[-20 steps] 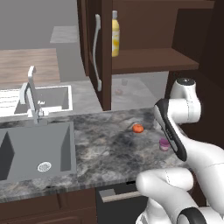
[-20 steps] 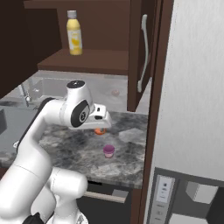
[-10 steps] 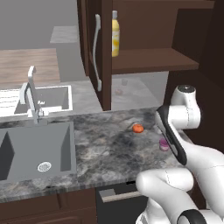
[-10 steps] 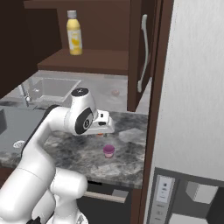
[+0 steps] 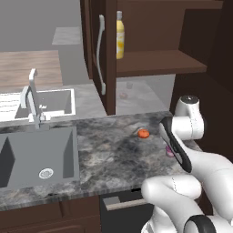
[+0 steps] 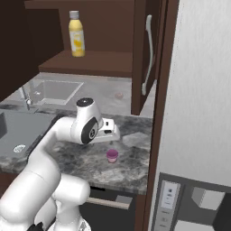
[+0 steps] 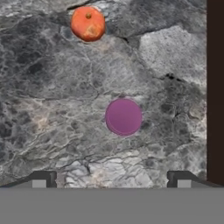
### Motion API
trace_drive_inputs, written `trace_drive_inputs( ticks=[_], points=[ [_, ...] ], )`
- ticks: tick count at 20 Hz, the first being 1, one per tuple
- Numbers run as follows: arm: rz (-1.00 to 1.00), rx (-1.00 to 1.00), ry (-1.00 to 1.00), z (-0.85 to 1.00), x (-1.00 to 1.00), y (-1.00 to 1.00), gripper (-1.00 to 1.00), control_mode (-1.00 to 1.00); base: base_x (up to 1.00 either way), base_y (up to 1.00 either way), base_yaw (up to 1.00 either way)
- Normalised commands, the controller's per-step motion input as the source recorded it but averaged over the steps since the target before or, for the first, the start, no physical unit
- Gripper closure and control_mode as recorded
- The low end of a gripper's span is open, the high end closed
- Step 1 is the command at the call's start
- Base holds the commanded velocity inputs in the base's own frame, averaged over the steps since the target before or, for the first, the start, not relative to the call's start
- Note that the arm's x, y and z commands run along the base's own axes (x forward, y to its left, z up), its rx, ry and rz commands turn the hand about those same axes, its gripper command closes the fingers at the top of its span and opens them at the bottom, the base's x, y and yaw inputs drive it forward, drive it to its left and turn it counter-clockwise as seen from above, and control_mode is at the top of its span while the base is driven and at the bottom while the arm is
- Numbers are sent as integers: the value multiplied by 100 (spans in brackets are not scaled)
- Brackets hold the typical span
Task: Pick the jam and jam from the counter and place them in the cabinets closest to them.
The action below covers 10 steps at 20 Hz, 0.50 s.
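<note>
A simulated kitchen is shown, with a dark marbled grey stone surface (image 5: pixel 109 145) running from a sunken grey steel sink (image 5: pixel 38 152) with a silver tap (image 5: pixel 32 98) at the left to a tall dark panel at the right. Above it, a dark brown wooden cabinet (image 5: pixel 159 63) is seen with its flat door (image 5: pixel 102 54) swung wide and a tall yellow bottle (image 5: pixel 119 36) standing on its brown shelf. In the hand view, a flattish orange-red round fruit (image 7: pixel 88 23) lies at about eleven o'clock, well apart from the squat pinkish-purple jam jar (image 7: pixel 124 116), which stands upright on the surface near the centre. The gripper (image 7: pixel 113 178) is held above the jar, looking straight down on it; the fingers (image 7: pixel 43 178) are spread fully wide, and nothing is held between them. The jar lies ahead of the fingertips, roughly at twelve o'clock, between their lines but not yet enclosed. The task is judged to be at its start: no jar has been lifted, none is seen on the shelf, and a descent, a grasp and a placement are left for this jar. The second, red jar cannot be made out.
</note>
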Motion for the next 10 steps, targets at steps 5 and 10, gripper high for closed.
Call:
trace_drive_inputs(
  ticks=[5, 10],
  points=[
    [2, -1, 1, -30, 23, -8, -100, -100, 0, 0, 0],
    [2, 0, 1, -33, 22, -14, -100, -100, 0, 0, 0]
  ],
)
